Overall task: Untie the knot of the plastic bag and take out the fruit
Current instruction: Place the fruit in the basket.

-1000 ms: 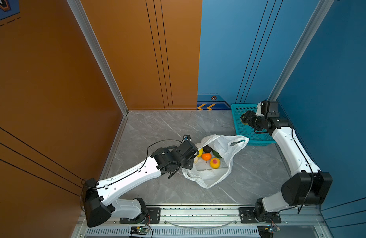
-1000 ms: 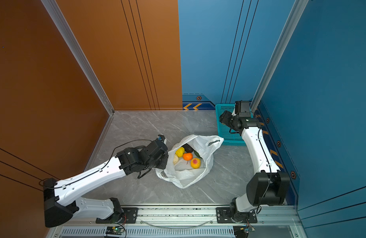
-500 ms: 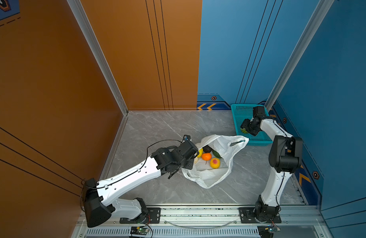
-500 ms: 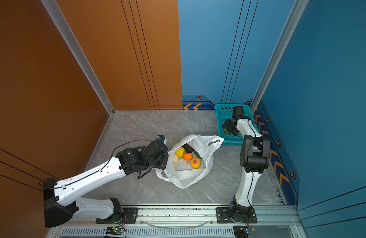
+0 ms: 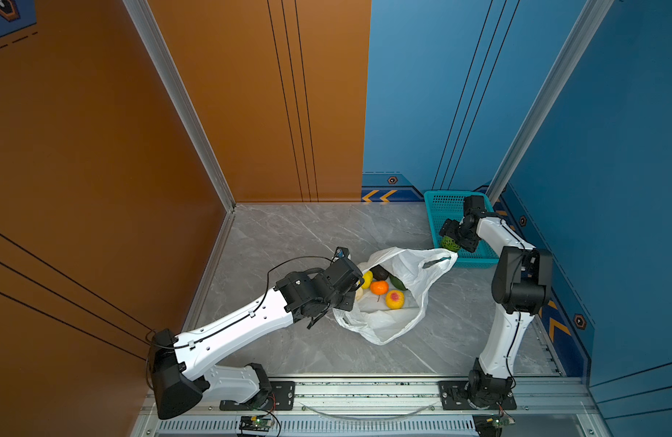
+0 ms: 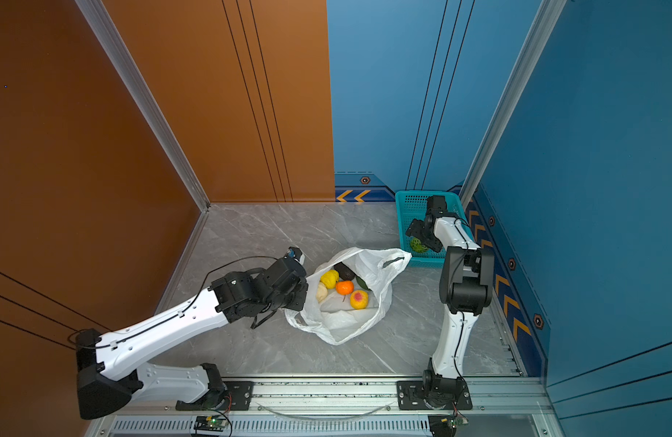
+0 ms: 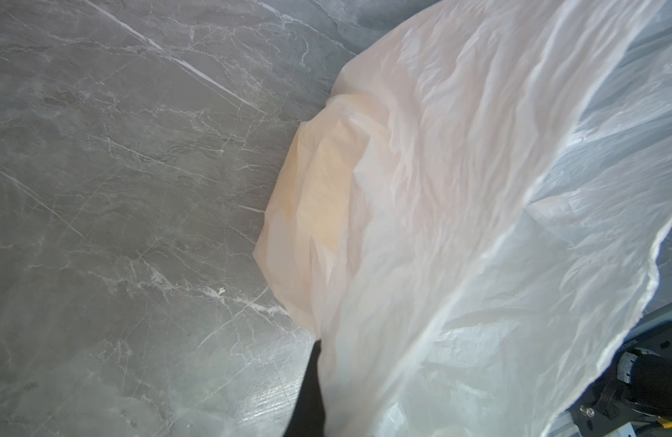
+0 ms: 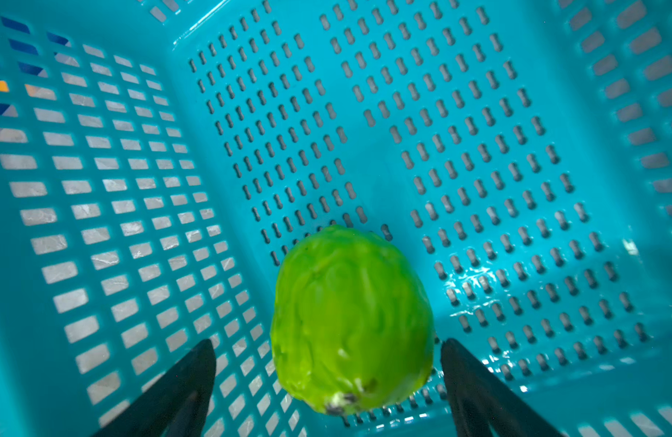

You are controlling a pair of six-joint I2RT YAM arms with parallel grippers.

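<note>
Centre-frame on tabletop (image 5: 289, 234): plastic bag (image 5: 387, 321) lies with its mouth open, fruit (image 5: 395, 299) inside; left fingers (image 7: 308, 397) closed on its rim. Right of it, teal basket (image 5: 436, 212): right fingers (image 8: 183, 382) spread wide, green fruit (image 8: 349, 321) loose between them. Unloading step, I judge; next, the right arm must reach into the bag mouth.

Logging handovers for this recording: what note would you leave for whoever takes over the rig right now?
Left end effector: shut on the rim of the white crinkly plastic bag, holding its mouth open.
Right end effector: open over the teal perforated basket; the green netted fruit is loose inside it.
Done: bag untied, one fruit in the basket.
Left: orange, yellow-red peach, lumpy yellow fruit, dark fruit and cream one in the bag.
</note>
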